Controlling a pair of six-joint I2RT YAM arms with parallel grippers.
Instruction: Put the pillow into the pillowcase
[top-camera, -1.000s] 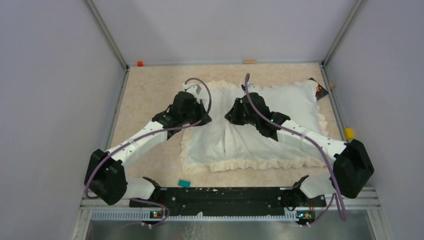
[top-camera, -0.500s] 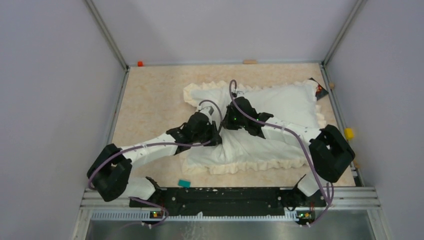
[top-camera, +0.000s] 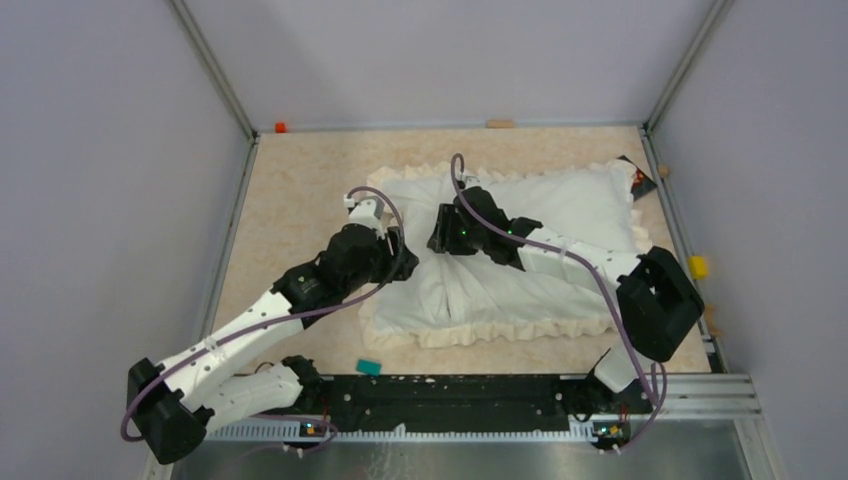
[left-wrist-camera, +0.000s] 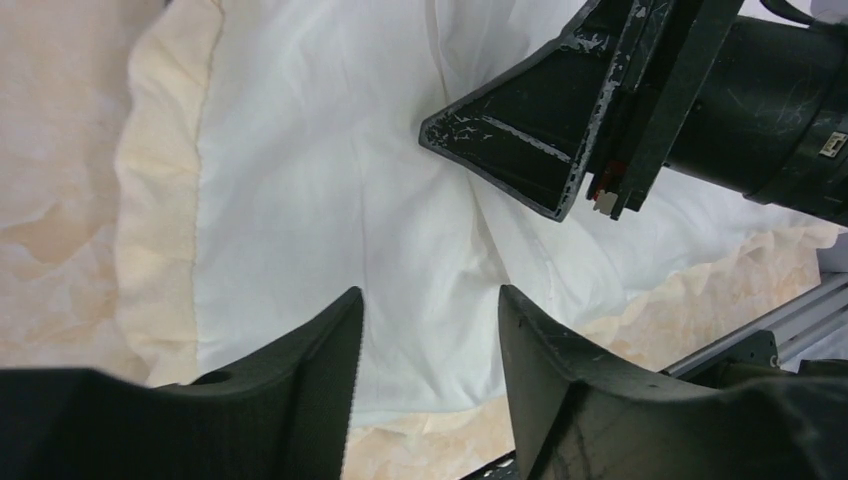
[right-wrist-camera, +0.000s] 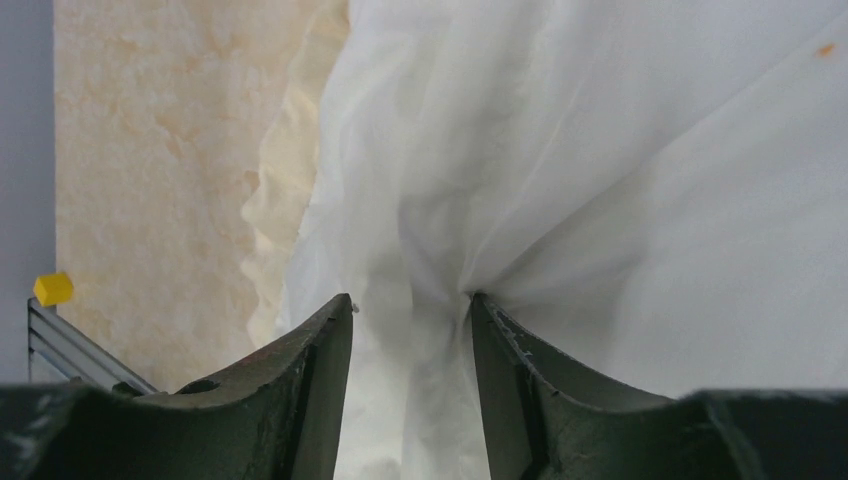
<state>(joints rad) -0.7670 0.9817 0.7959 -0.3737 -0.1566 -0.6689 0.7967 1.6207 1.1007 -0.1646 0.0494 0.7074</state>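
The cream-white pillowcase (top-camera: 520, 290) with its frilly border lies plump across the middle and right of the table (top-camera: 290, 190). The pillow does not show apart from it. My left gripper (top-camera: 392, 262) hovers over the pillowcase's left part, open, with nothing between its fingers (left-wrist-camera: 320, 350); white fabric (left-wrist-camera: 300, 150) lies below it. My right gripper (top-camera: 440, 232) sits on the pillowcase's middle, open. In the right wrist view, a loose bunched fold of the fabric (right-wrist-camera: 650, 150) rises between the right gripper's (right-wrist-camera: 412, 300) parted jaws. One right finger (left-wrist-camera: 520, 130) shows in the left wrist view.
A teal block (top-camera: 369, 367) lies near the front rail. A yellow block (top-camera: 697, 267) sits at the right edge, an orange one (top-camera: 280, 127) at the far left corner. A dark card (top-camera: 640, 178) lies by the pillowcase's far right corner. Grey walls enclose the table.
Both grippers have opened and let go of the fabric. The left arm has drawn back to the left. The pillowcase's far left corner now lies spread out.
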